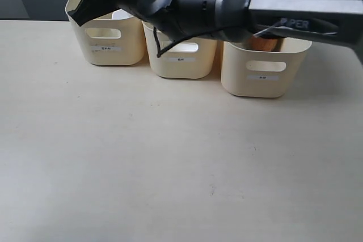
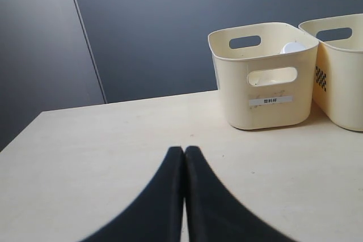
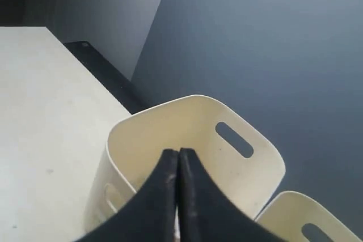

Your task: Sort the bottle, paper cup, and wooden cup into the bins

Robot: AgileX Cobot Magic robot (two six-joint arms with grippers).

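Table (image 1: 142, 168): right tool (image 3: 178, 160) above left bin (image 3: 249, 179).

Three cream-yellow bins (image 1: 262, 77) stand in a row; the wooden cup (image 1: 264, 43) sits in the right one.

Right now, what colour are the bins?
Cream-yellow, all three alike; the bins show best in the exterior view.
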